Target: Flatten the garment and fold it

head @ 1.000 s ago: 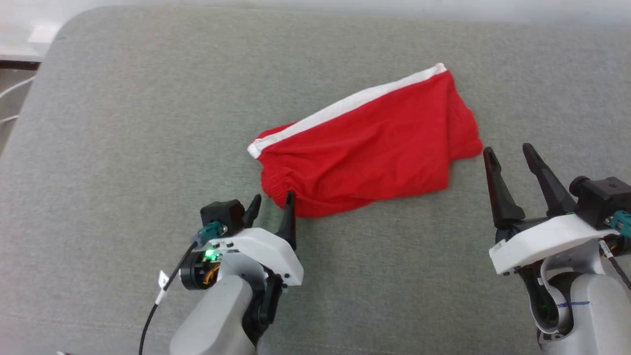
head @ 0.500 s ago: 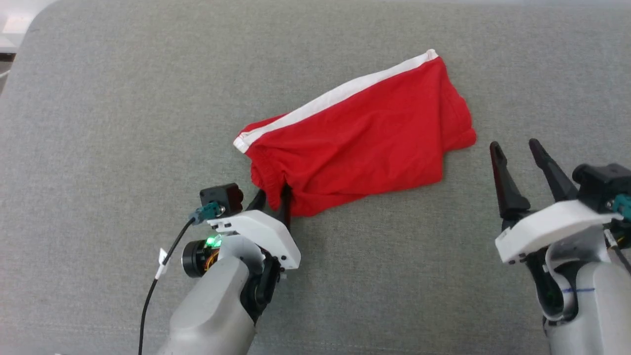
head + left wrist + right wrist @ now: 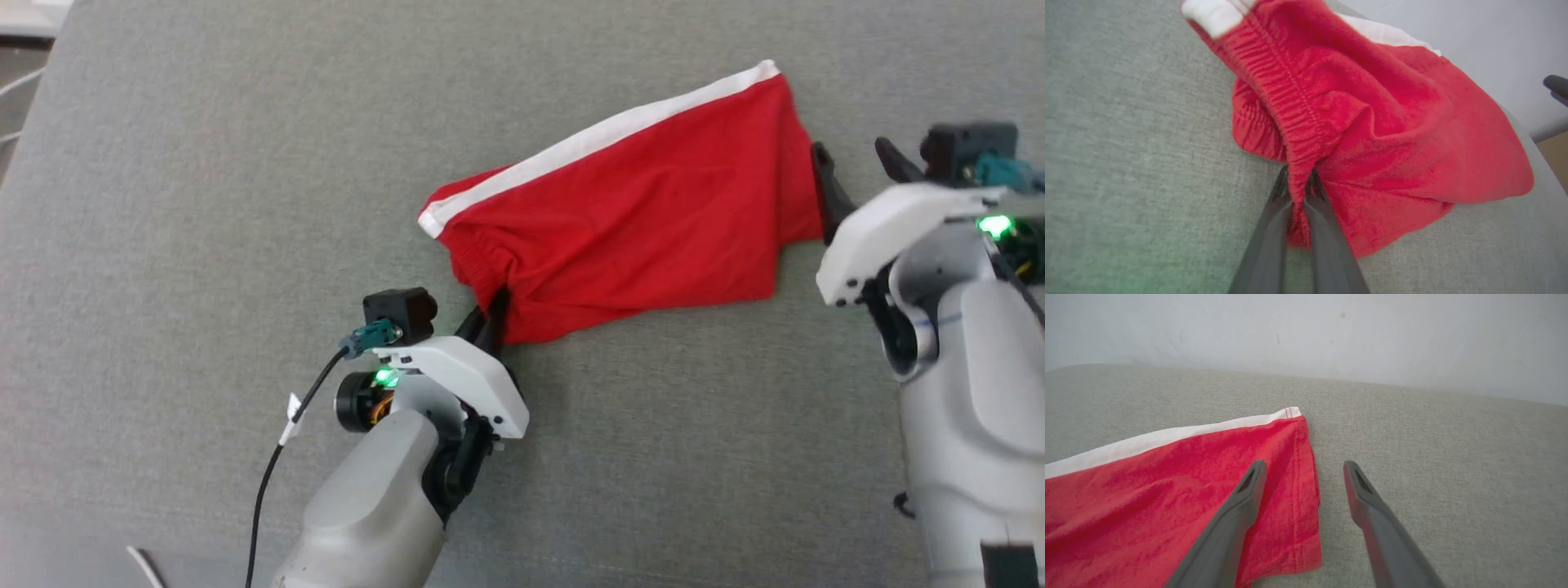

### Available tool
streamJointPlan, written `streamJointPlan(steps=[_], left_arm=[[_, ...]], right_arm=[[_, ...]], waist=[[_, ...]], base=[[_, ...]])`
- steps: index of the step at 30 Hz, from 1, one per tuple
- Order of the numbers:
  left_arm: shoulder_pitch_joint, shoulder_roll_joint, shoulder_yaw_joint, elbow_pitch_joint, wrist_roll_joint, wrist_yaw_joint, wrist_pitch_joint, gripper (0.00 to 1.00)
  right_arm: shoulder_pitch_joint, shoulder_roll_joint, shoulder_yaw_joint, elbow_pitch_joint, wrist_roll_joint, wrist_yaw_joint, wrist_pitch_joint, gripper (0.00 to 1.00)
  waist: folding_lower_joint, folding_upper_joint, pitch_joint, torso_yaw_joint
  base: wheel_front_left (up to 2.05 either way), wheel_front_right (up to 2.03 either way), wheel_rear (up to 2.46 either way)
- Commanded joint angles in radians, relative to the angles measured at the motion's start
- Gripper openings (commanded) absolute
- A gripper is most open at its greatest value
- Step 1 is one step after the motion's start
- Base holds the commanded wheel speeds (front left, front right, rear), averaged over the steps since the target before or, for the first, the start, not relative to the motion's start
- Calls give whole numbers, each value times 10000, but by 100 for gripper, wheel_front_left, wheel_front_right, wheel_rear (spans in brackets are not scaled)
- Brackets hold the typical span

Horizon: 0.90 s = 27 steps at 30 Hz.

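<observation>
On grey upholstery [image 3: 204,204], left jaws pinch the garment [image 3: 637,220]; wide right jaws straddle its hem.

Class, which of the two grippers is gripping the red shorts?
The left gripper: it is pinched shut on the garment at the waistband, while the right gripper stands open at the hem.

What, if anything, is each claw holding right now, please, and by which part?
The left claw pinches the garment by its gathered waistband. The right claw is open and holds nothing.
</observation>
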Motion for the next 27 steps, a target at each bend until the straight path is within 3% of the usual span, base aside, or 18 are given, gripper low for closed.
streamJointPlan(steps=[1,11,12,13,14,15,22,27], left_arm=[[-13,-46,-107,79,-74,6,41,0],[-235,-49,-732,-203,-511,141,-212,0],[-243,-49,-781,-195,-550,156,-239,0],[-244,-49,-823,-185,-602,163,-259,0],[-249,-50,-860,-169,-646,173,-280,0],[-257,-50,-893,-145,-675,186,-302,0],[-203,-35,-999,68,-801,116,-417,0],[140,264,-963,-81,-847,83,-461,0]], right_arm=[[-247,-2,-46,195,-145,-9,39,100],[-2115,8,-1101,3003,-1647,-9,2382,100],[-2172,9,-1094,3108,-1805,-9,2624,64],[-2209,10,-1103,3189,-1913,-9,2844,36],[-2229,10,-1135,3254,-1975,-9,3042,12],[-2235,11,-1139,3287,-2025,-9,3188,0],[-1727,17,-969,2562,-1519,-9,2424,0],[-570,21,-440,1152,-607,-9,2082,0]], waist=[[-1,-1,221,234],[-1,-1,624,655],[-1,-1,632,661],[-1,-1,633,660],[-1,-1,629,653],[-1,-1,620,640],[-1,-1,224,429],[-1,-1,-294,129]], base=[[0,0,0],[0,0,0],[0,0,0],[0,0,0],[0,0,0],[0,0,0],[0,0,0],[0,0,0]])
